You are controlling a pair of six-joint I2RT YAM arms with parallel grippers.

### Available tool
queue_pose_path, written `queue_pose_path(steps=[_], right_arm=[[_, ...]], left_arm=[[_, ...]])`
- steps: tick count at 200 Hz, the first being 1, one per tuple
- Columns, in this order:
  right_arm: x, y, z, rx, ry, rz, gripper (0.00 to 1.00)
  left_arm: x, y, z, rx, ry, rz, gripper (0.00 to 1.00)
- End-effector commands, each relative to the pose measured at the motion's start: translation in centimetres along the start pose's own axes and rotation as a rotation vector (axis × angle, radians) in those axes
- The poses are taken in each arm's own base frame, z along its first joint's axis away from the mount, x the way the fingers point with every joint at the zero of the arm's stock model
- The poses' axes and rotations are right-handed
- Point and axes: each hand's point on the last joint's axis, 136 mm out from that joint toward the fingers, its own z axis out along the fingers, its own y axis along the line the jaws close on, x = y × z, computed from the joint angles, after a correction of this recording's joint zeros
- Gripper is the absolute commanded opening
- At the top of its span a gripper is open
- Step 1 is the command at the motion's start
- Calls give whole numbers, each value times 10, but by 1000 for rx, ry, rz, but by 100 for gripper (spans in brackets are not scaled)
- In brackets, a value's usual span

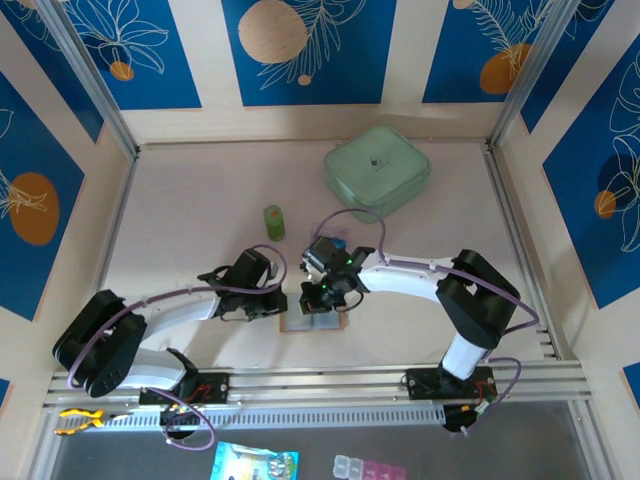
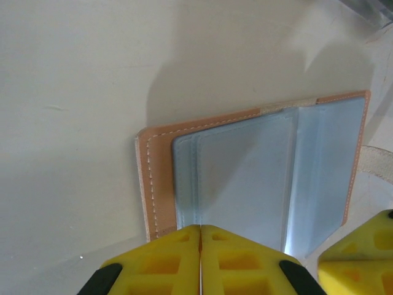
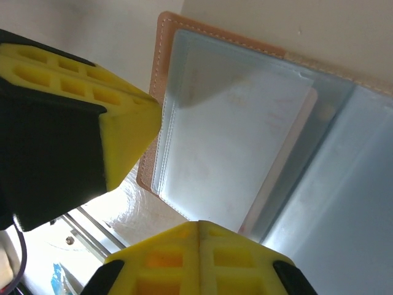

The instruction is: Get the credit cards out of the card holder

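The card holder (image 1: 312,323) lies open on the table, tan outside with a grey-blue two-panel inside (image 2: 245,178). In the right wrist view a pale credit card (image 3: 239,141) sits inside its left clear pocket (image 3: 178,92). My left gripper (image 2: 201,230) is shut, with its yellow tips at the left edge of the left panel. My right gripper (image 3: 199,224) is also shut, its tips resting at the lower edge of that pocket and card, with nothing visible between them. The two grippers (image 1: 290,300) (image 1: 327,297) meet over the holder, almost touching.
A pale green lidded box (image 1: 377,170) stands at the back right and a small green cylinder (image 1: 273,222) just behind the grippers. The aluminium rail (image 1: 320,385) runs along the near edge, with yellow pliers (image 1: 80,420) at its left end.
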Motion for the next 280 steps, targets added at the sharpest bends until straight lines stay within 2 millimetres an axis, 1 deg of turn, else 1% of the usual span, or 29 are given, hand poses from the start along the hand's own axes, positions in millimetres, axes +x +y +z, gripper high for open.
queue_pose_path(steps=[1,12,37,53,86,114,154,177,219,249,280], right_arm=[[-8,7,3,-13,-9,35,3],[-8,9,6,-20,0,45,5],[-10,10,10,-24,1,69,17],[-12,8,13,-22,-1,83,26],[-13,4,19,-11,7,110,32],[-12,-1,22,5,9,122,33],[-9,-18,21,85,11,144,33],[-8,-26,16,119,1,151,33],[-7,-30,14,111,1,157,33],[-5,-31,17,101,9,163,32],[-1,-37,18,97,11,175,30]], left_arm=[[5,13,0,-34,9,-19,7],[6,14,2,-37,15,-20,6],[9,17,6,-49,36,-23,5],[10,21,7,-65,47,-25,5],[12,27,7,-100,55,-17,4],[12,28,5,-114,54,-13,4],[10,29,4,-123,53,-6,4],[9,28,4,-128,53,-1,4],[7,27,3,-131,54,7,4],[4,22,1,-124,45,14,4],[-3,11,-6,-99,23,24,4]])
